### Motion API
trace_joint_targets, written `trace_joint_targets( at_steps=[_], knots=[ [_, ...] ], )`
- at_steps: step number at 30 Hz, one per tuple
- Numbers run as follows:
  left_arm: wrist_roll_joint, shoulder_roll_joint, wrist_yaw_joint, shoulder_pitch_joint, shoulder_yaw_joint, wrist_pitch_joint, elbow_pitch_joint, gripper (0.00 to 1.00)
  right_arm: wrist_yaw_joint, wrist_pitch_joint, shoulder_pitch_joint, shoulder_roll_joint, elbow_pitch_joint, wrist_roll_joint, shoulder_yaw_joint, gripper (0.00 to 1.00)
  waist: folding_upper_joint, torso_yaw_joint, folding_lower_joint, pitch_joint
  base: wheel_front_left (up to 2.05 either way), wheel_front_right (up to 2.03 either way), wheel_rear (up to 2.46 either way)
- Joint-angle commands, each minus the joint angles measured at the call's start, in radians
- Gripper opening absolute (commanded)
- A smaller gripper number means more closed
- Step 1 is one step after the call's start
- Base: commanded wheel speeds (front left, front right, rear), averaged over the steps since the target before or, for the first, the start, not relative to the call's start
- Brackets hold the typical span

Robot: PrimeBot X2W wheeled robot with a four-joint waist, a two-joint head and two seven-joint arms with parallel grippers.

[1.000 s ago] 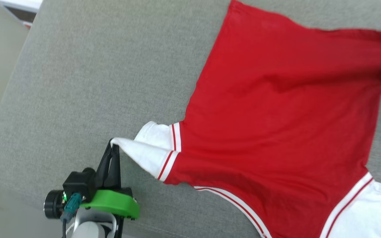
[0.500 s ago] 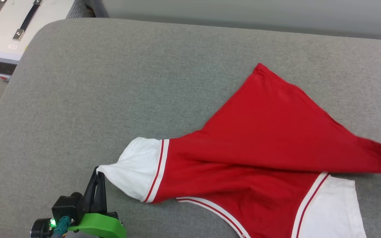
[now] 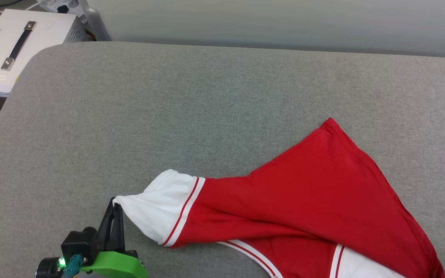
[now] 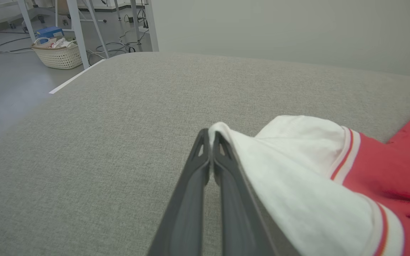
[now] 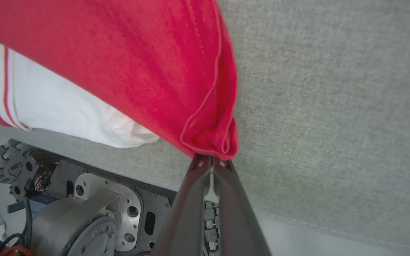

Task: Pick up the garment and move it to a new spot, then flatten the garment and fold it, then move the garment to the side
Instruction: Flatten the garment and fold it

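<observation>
The shirt [image 3: 303, 200] lies on the grey desk [image 3: 168, 116], in the lower right of the head view. It is red with white sleeves and striped trim. It is bunched and twisted, not flat, and one red corner points up toward the middle right of the frame.

The left tool [image 3: 115, 201] sits at the lower left. Its two dark fingers are pressed together on the tip of a white sleeve. The left wrist view shows this up close. There the left tool [image 4: 210, 137] pinches the white cloth in the middle of the frame, and the shirt [image 4: 315, 185] runs off to the right.

In the right wrist view, the right tool [image 5: 211, 158] pinches a bunched red corner of the shirt [image 5: 119, 53]. The cloth stretches away to the upper left.

A white box [image 3: 14, 50] with a black handle shows at the upper left of the head view. A basket [image 4: 57, 55] stands on the floor at the upper left of the left wrist view. A wheel [image 5: 2, 160] of the robot shows at the lower left of the right wrist view.
</observation>
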Motion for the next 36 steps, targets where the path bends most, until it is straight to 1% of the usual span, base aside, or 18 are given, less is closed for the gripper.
trace_joint_targets(
  at_steps=[1, 2, 3, 4, 5, 9, 13, 15, 18, 22, 25, 31, 36],
  knots=[
    [0.007, 0.006, -0.006, 0.015, 0.006, -0.006, 0.001, 0.00, -0.001, 0.010, 0.022, 0.016, -0.003, -0.012, -0.001, 0.00, -0.0001, -0.002, 0.0001, -0.002, 0.00, 0.00, 0.00],
    [0.007, 0.006, -0.006, 0.017, 0.007, -0.006, 0.001, 0.00, -0.001, 0.004, 0.021, 0.025, -0.009, -0.018, -0.015, 0.00, -0.0001, -0.004, 0.0001, -0.004, 0.00, 0.00, 0.00],
    [0.007, 0.005, -0.007, 0.018, 0.007, -0.006, 0.002, 0.00, -0.001, -0.002, 0.018, 0.032, -0.012, -0.025, -0.028, 0.11, -0.0001, -0.004, 0.0001, -0.005, 0.00, 0.00, 0.00],
    [0.008, 0.005, -0.007, 0.018, 0.006, -0.006, 0.003, 0.00, -0.001, -0.007, 0.013, 0.038, -0.017, -0.033, -0.043, 0.53, -0.0001, -0.004, 0.0001, -0.007, 0.00, 0.00, 0.00],
    [0.009, 0.005, -0.008, 0.018, 0.005, -0.006, 0.003, 0.00, -0.001, -0.014, 0.007, 0.042, -0.025, -0.041, -0.056, 1.00, -0.0001, -0.004, 0.0001, -0.008, 0.00, 0.00, 0.00],
    [0.012, 0.004, -0.011, 0.015, 0.001, -0.006, 0.004, 0.00, -0.001, -0.062, -0.041, 0.067, -0.074, -0.070, -0.134, 1.00, -0.0001, 0.000, 0.0001, -0.011, 0.00, 0.00, 0.00],
    [0.013, 0.003, -0.010, 0.010, -0.002, -0.006, -0.001, 0.00, -0.001, -0.095, -0.124, 0.073, -0.148, -0.109, -0.199, 1.00, -0.0001, 0.005, 0.0001, -0.006, 0.00, 0.00, 0.00],
    [0.015, 0.001, -0.011, 0.004, -0.007, -0.006, -0.004, 0.00, -0.001, -0.095, -0.186, 0.068, -0.187, -0.127, -0.214, 1.00, -0.0001, 0.013, 0.0001, 0.003, 0.00, 0.00, 0.00],
    [0.016, 0.000, -0.011, -0.009, -0.010, -0.006, -0.012, 0.00, -0.001, -0.069, -0.293, 0.060, -0.230, -0.147, -0.186, 1.00, -0.0001, 0.019, 0.0001, 0.025, 0.00, 0.00, 0.00],
    [0.017, -0.004, -0.016, -0.042, -0.025, -0.006, -0.017, 0.00, -0.001, -0.004, -0.477, 0.064, -0.241, -0.168, -0.091, 1.00, -0.0001, 0.046, 0.0001, 0.066, 0.00, 0.00, 0.00],
    [0.017, -0.008, -0.021, -0.074, -0.041, -0.006, -0.015, 0.00, -0.001, 0.049, -0.634, 0.043, -0.210, -0.189, 0.021, 1.00, -0.0001, 0.073, 0.0001, 0.102, 0.00, 0.00, 0.00],
    [0.020, -0.014, -0.029, -0.132, -0.072, -0.006, -0.016, 0.00, -0.001, 0.181, -0.882, 0.012, -0.095, -0.191, 0.252, 1.00, -0.0001, 0.120, 0.0001, 0.163, 0.00, 0.00, 0.00],
    [0.015, -0.019, -0.031, -0.170, -0.096, -0.006, -0.024, 0.00, -0.001, 0.287, -1.001, -0.013, 0.018, -0.177, 0.396, 1.00, -0.0001, 0.155, 0.0001, 0.210, 0.00, 0.00, 0.00]
  ],
)
